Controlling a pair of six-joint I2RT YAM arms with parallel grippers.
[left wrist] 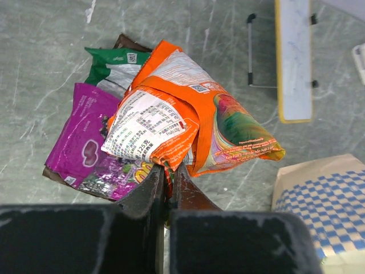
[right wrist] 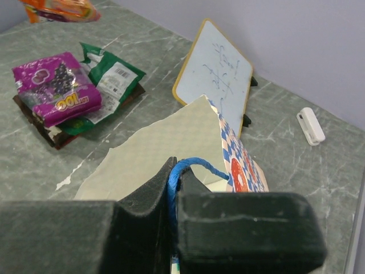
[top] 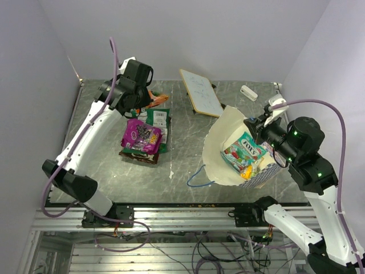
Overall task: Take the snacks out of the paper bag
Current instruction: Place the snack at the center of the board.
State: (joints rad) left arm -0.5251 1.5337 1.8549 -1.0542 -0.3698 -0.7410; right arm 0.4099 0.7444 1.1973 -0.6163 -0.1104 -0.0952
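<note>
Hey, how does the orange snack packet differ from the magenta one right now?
The orange packet is pinched in the left gripper; the magenta packet is held by nothing. The orange packet hangs folded and crumpled, off the table; the magenta packet lies flat on a green packet. Both are crinkly snack packets, already outside the paper bag.
</note>
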